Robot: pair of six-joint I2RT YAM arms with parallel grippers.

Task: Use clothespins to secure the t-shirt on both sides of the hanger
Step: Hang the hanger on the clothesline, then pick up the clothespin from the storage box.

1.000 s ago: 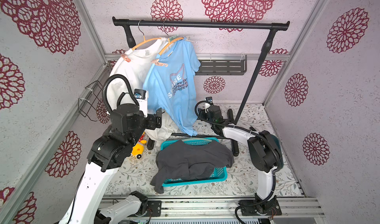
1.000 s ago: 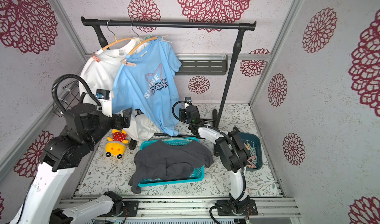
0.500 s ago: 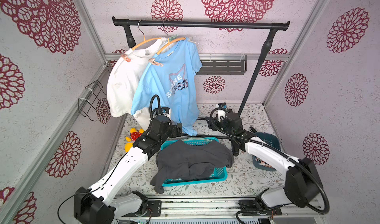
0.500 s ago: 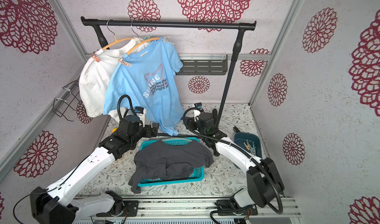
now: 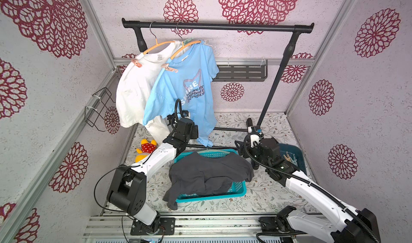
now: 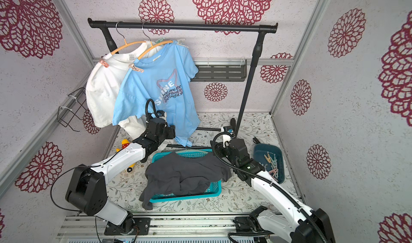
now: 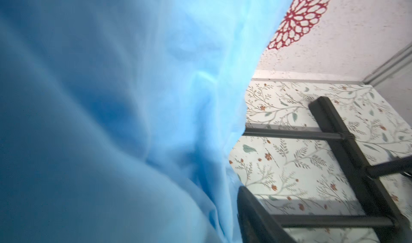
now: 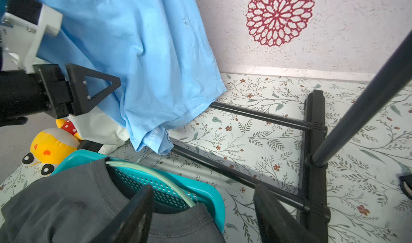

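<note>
Pastel plastic clothespins [image 6: 270, 164] lie in the dark blue tray [image 6: 259, 150] near our right pincer [image 8: 202, 187], which stands apart and empty. Our left pincer [image 8: 107, 86] lies against the hanging light blue t-shirt [image 5: 185, 86]; it is apart; whether closing or not, we cannot tell. We should take one pin by its tail ends, so that squeezing spreads its mouth.

In both top views the rack [image 5: 223, 26] spans the upper middle, the plain t-shirt [image 5: 133, 90] and, right of and before it, the printed t-shirt [image 5: 189, 70] hanging at its left end, while on the desk [image 5: 263, 192] below, the basket [image 5: 211, 195] holding a crumpled garment [image 5: 207, 172] sits centre, a toy [image 5: 146, 149] to its left and the tray [image 6: 263, 149] of clothespins [image 6: 270, 161] to its right.
</note>
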